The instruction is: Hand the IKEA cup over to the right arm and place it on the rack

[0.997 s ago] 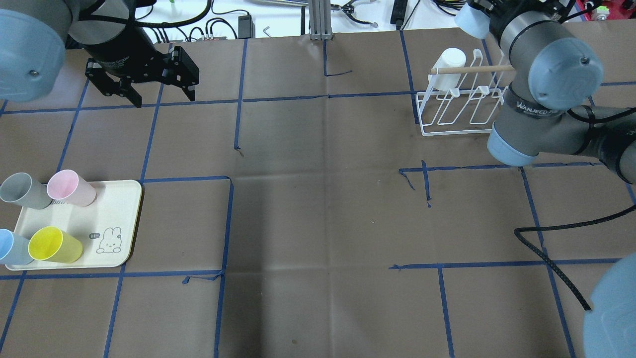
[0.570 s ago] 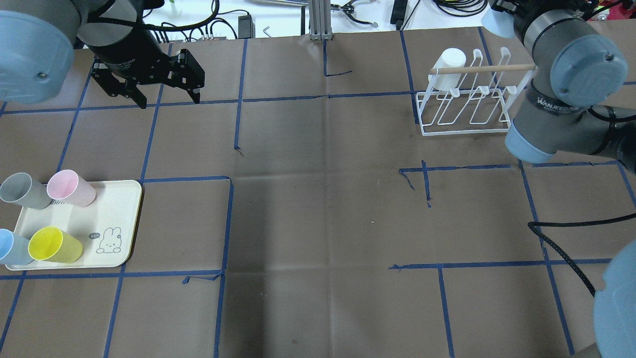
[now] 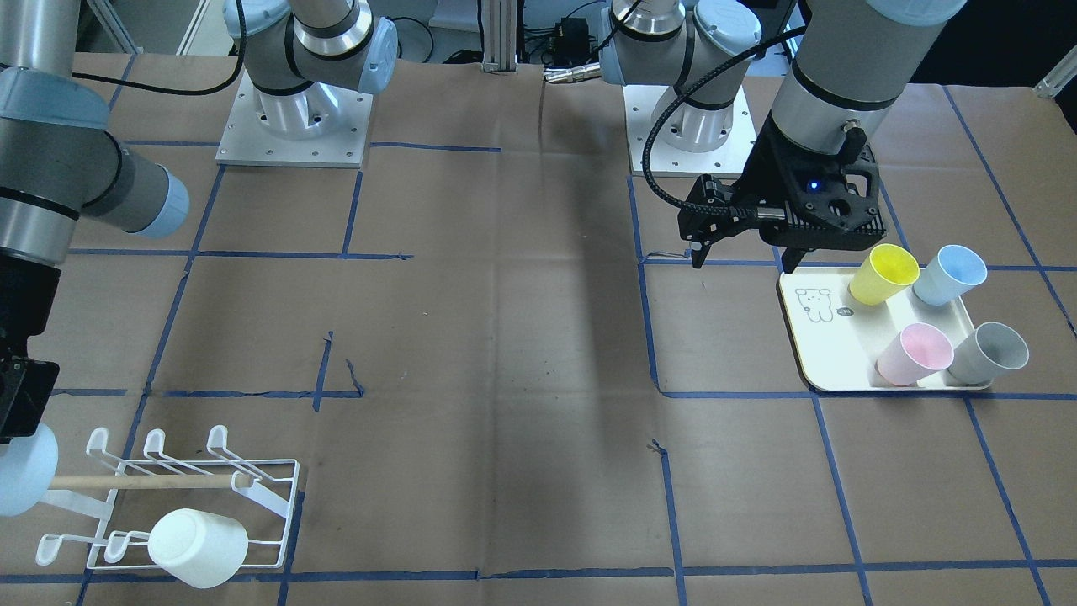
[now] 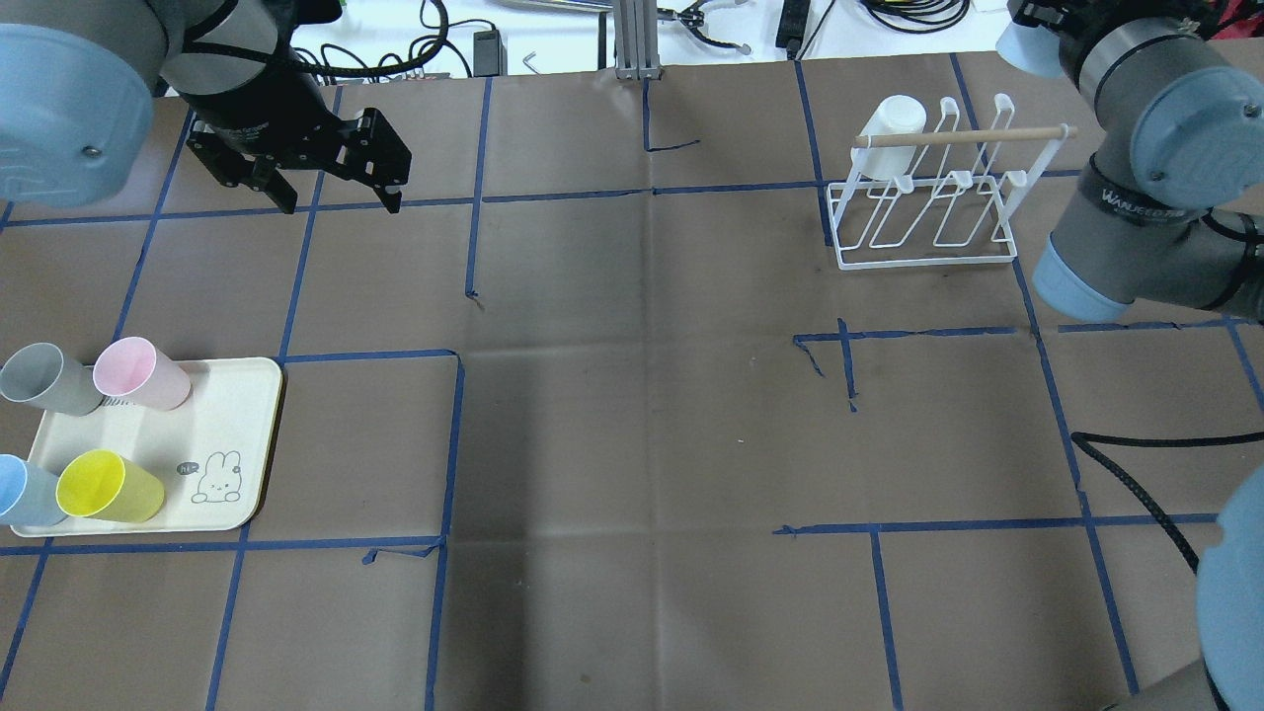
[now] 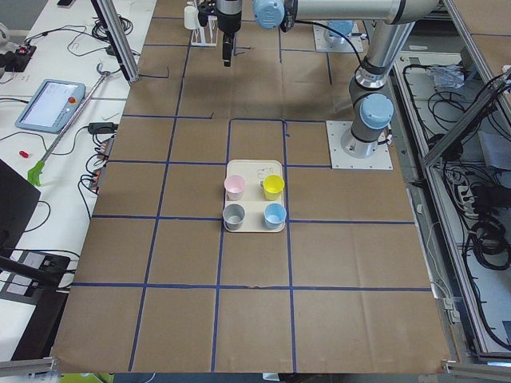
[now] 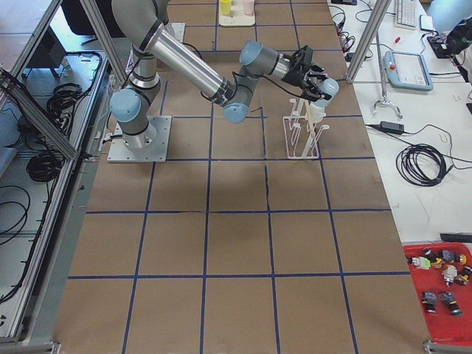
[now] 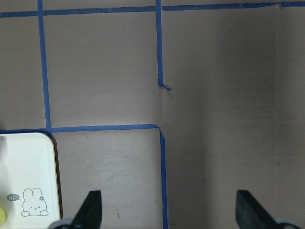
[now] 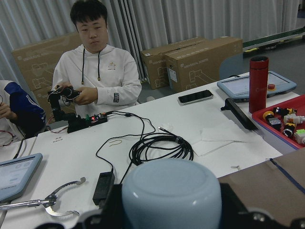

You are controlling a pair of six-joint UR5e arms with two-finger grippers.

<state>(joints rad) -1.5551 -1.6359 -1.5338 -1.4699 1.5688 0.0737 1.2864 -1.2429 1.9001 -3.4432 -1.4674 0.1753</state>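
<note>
As right claw grips cup, left claw spread

Matt brown paper, creased along its folds, covers the table, crossed by strips of faintly shiny blue tape. The small white wire rack looks like smooth coated metal. It carries a bare light wooden dowel and a matt white plastic cup. The cream rectangular tray is smooth and slightly glossy. The yellow cup, pink cup, grey cup and blue cup look like matt plastic. My right arm and left arm are satin silver-grey metal with smooth light-blue caps. My left pincer is matt black.
</note>
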